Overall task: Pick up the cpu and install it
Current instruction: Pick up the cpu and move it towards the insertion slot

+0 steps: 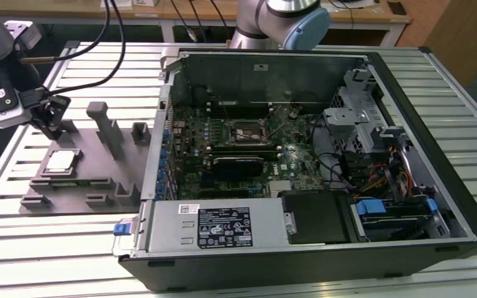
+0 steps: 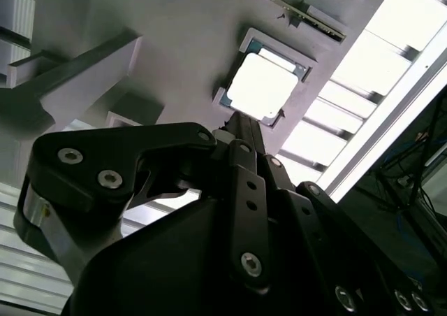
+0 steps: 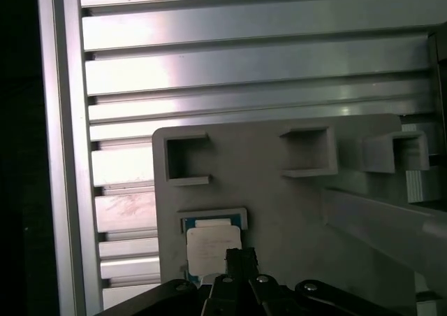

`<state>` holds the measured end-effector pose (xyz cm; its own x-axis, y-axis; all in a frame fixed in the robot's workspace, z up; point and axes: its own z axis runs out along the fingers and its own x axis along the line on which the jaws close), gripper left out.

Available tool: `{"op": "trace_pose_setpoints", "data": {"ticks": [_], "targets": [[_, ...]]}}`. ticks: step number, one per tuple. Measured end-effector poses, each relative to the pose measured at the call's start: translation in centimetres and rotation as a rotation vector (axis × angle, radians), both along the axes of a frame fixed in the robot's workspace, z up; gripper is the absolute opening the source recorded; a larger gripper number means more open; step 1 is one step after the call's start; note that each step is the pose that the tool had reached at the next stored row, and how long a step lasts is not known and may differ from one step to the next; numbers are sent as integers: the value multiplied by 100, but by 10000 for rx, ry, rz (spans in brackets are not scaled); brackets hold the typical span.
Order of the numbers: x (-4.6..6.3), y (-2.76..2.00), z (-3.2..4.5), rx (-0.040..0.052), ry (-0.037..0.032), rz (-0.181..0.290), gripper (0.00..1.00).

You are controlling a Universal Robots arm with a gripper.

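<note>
At the exterior view's left: gripper, jaws drawn together, nothing between them. Hangs over the far end of a grey fixture plate, near the cpu but apart from it. Cpu seated in a square recess of that plate, on the slatted metal table.

Further right in the exterior view: open computer case lying on its side, black socket frame near the middle of the board, grey box with a white label along the near edge.

Closer in both wrist views: gripper tip crossing one edge of the cpu, and a blue-green border framing the bright lid. Square pockets in the plate beyond, in the first wrist view.

Lies flat, silver lid up, edges parallel to the plate's edges. Near enough square that no long axis can be told.
</note>
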<state>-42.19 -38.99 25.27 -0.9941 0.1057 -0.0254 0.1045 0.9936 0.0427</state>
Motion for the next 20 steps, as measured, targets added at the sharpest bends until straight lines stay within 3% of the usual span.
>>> {"op": "trace_pose_setpoints", "data": {"ticks": [20], "targets": [[-56, -42, -192, 0, 0, 0, 11]]}}
